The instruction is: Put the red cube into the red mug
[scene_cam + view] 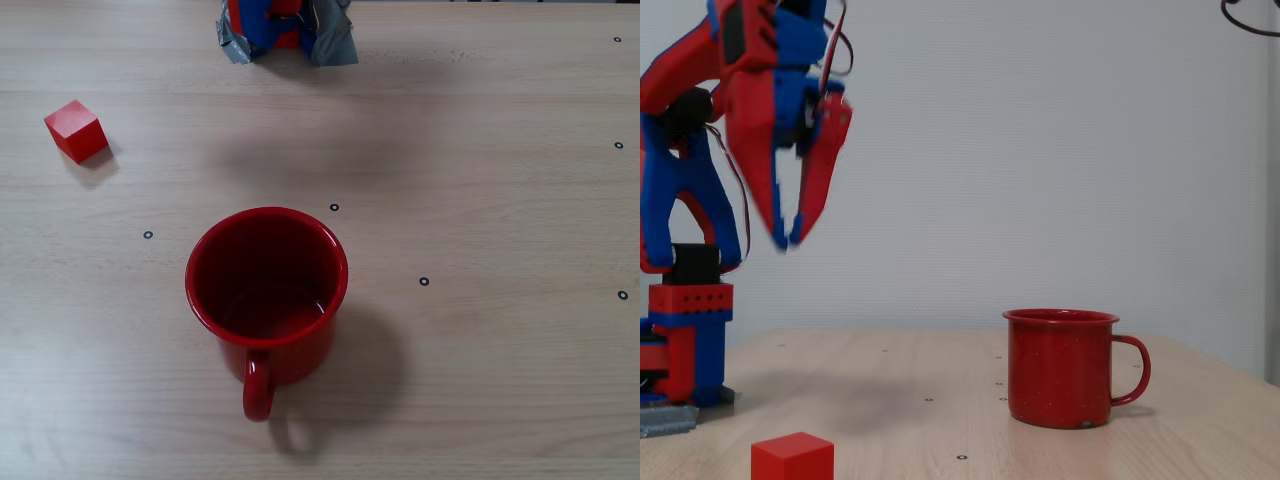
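Fixed view from above: red cube point(76, 130) sits on the wooden table point(480, 180) at about ten o'clock from the red mug point(266, 285), well apart from it; mug handle point(258, 388) points to six o'clock.
Fixed view from the side: gripper point(790, 235) hangs high above the table near the arm's base point(685, 335), pointing down.
Tool state: fingers nearly together at the tips, holding nothing.
Cube: resting flat, untouched, nothing beside it.
Mug: upright, mouth open, nothing visible inside.
Step in hand: by my reading, the reach toward the cube has begun; nothing is grasped yet.
Next move: likely spread the fingers, swing over the cube, descend and close on two opposite faces.
Edges and room: bare table all round the cube and between cube and mug; cube lies near the nine o'clock border of the overhead view, so the table edge there cannot be judged.
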Controlling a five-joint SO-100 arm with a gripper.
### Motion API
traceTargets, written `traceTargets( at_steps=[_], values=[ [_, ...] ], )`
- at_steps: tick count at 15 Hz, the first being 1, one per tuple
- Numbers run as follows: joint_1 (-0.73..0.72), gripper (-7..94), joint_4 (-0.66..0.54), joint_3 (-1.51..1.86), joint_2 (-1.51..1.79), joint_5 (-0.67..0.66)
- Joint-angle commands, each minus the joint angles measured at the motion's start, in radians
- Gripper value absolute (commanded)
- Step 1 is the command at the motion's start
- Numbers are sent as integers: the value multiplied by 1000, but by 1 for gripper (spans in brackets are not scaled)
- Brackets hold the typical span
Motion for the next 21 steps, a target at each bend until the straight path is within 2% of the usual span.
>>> traceTargets(
  at_steps=[1,5,10,13,16,18,21],
  values=[
    [52,0,-51,17,-8,-18],
    [117,0,-195,91,-124,-95],
    [206,0,-207,-54,-354,-247],
    [245,2,-227,-121,-454,-278],
    [270,14,-278,-164,-525,-224],
    [276,32,-268,-209,-555,-196],
    [268,50,-221,-225,-569,-239]
  ],
)
